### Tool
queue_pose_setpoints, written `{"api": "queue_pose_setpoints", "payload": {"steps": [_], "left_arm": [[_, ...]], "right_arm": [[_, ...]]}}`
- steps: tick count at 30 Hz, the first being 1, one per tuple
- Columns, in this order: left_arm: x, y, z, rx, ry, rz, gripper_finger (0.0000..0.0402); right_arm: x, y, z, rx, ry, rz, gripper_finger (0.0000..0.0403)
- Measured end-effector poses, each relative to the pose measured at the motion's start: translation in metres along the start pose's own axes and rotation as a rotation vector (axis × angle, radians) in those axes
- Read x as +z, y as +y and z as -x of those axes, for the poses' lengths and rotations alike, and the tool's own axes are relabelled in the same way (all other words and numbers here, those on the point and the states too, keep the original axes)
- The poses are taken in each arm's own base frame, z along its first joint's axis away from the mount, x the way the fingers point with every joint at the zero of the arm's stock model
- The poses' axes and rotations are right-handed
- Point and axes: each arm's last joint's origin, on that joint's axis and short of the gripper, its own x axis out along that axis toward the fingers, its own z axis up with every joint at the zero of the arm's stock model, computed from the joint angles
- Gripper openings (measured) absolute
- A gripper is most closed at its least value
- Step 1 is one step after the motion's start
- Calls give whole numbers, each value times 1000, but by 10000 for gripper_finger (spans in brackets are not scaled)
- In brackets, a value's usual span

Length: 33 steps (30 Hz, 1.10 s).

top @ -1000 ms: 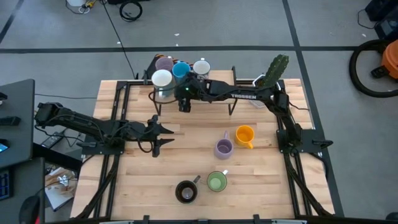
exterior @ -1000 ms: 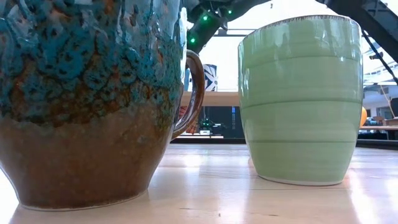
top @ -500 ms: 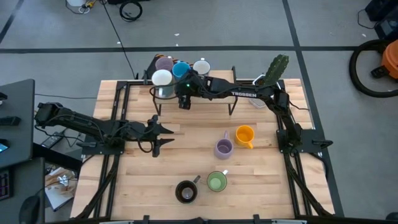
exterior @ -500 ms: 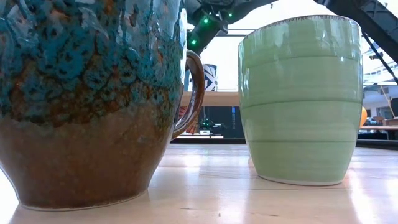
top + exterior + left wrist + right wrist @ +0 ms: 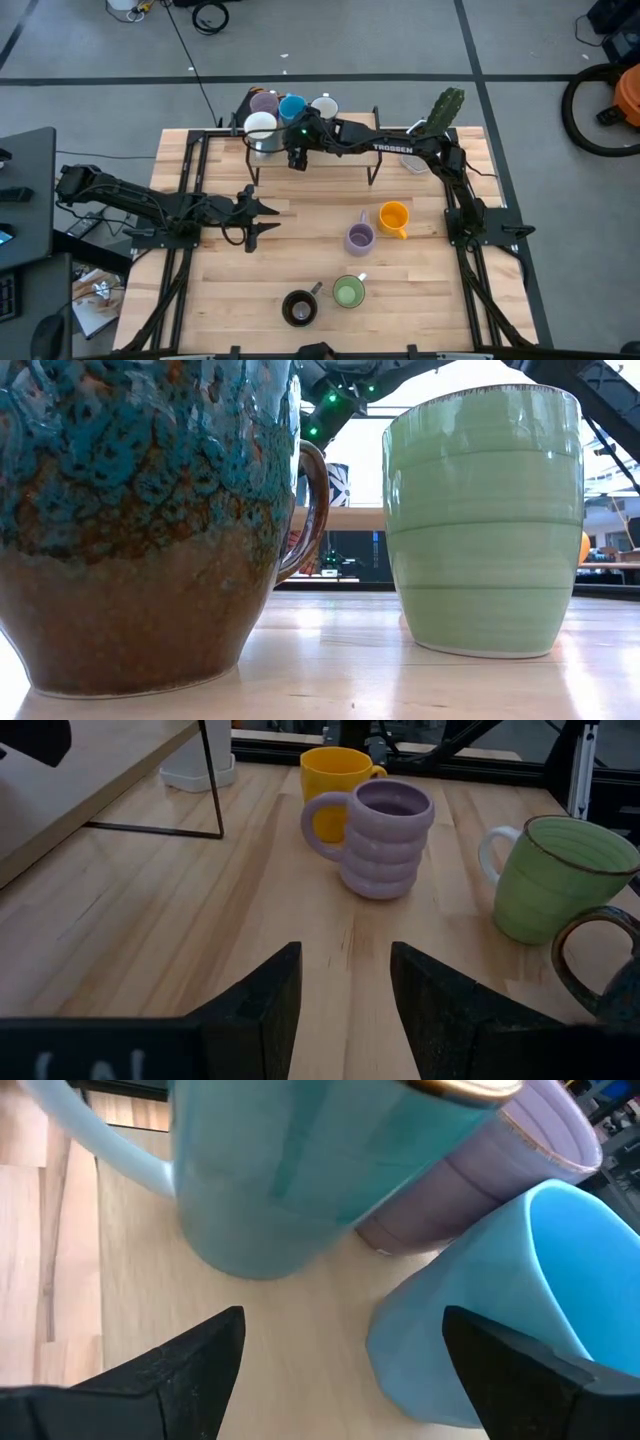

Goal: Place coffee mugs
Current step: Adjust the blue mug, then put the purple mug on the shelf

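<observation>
Four mugs stand on a raised shelf (image 5: 350,128) at the table's far side: white (image 5: 259,125), lilac (image 5: 265,101), blue (image 5: 291,104), white (image 5: 324,106). Four rest on the tabletop: orange (image 5: 394,217), lilac (image 5: 359,238), green (image 5: 348,292), dark brown (image 5: 299,308). My right gripper (image 5: 296,138) is open over the shelf; in its wrist view the blue mug (image 5: 490,1310) sits by one finger, with the lilac mug (image 5: 500,1170) and a pale mug (image 5: 290,1170) beyond. I cannot tell whether a finger touches the blue mug. My left gripper (image 5: 262,217) waits open, left of centre.
A white pot with a green cactus (image 5: 440,115) stands at the shelf's right end. The shelf's thin black legs (image 5: 212,780) rise from the table. In the low view, the brown mug (image 5: 140,530) and the green mug (image 5: 485,520) fill the foreground. Bare wood lies between my left gripper and the table mugs.
My right gripper has crept a little toward the table's far edge, over the shelf and closer to the blue mug. The mugs on the table and my left arm have kept still.
</observation>
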Motion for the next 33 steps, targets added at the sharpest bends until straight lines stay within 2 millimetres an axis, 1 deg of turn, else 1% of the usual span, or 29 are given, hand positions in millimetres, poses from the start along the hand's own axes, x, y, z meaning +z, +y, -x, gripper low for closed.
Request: {"api": "queue_pose_setpoints", "payload": {"steps": [5,8,11,18,23,26,29,33], "left_arm": [[0,0,0,0,0,0,160],[0,0,0,0,2,0,160],[0,0,0,0,4,-1,160],[-3,0,0,-3,29,17,160],[-9,0,0,-29,91,24,160],[-11,-1,0,-64,116,-12,160],[-11,-1,1,-90,117,-83,160],[-11,-1,0,-90,116,-120,160]], "right_arm": [[0,-1,0,8,-5,-2,347],[2,6,2,19,-5,11,347],[6,17,11,18,22,56,347],[22,29,49,93,34,86,347],[27,46,85,180,67,160,347],[28,54,105,254,73,173,347],[28,61,120,332,90,134,347],[18,74,134,397,224,71,347]]}}
